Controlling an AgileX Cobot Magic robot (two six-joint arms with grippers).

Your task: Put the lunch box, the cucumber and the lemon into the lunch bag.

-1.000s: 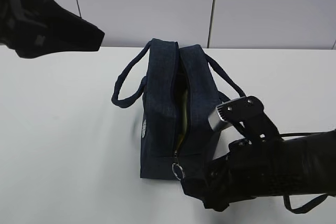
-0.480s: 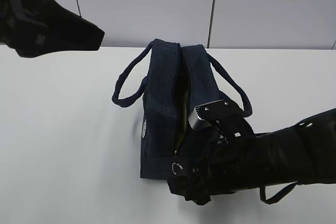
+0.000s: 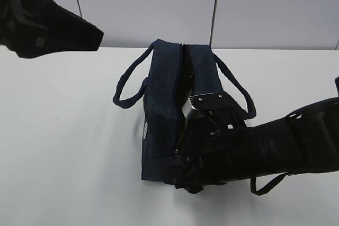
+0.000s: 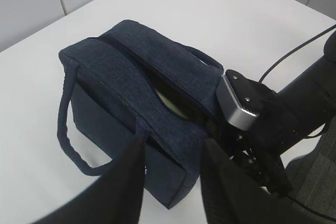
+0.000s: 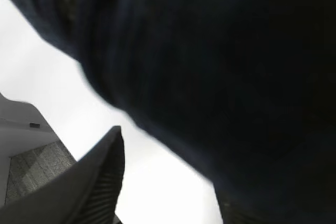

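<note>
Navy fabric fills my screens: the lunch bag (image 3: 167,104) stands on the white desk (image 3: 63,146), with my right gripper (image 3: 185,175) pressed against its near end; whether that gripper is clamped I cannot tell. The left gripper (image 4: 170,182), parted and empty, hangs high off to the left of the bag. Something pale green-yellow (image 4: 170,100) shows through the slot, and no lunch box, cucumber or lemon lies outside, so I judge packing done and only closing left.

The table (image 3: 63,130) was big, white and smooth, and it filled most of the view from the outside camera. Behind it stood a pale grey wall (image 3: 143,3) made of flat panels, with thin dark lines (image 3: 214,9) running up and down between them. The light was soft and even, and it made only faint shadows on the table top.
</note>
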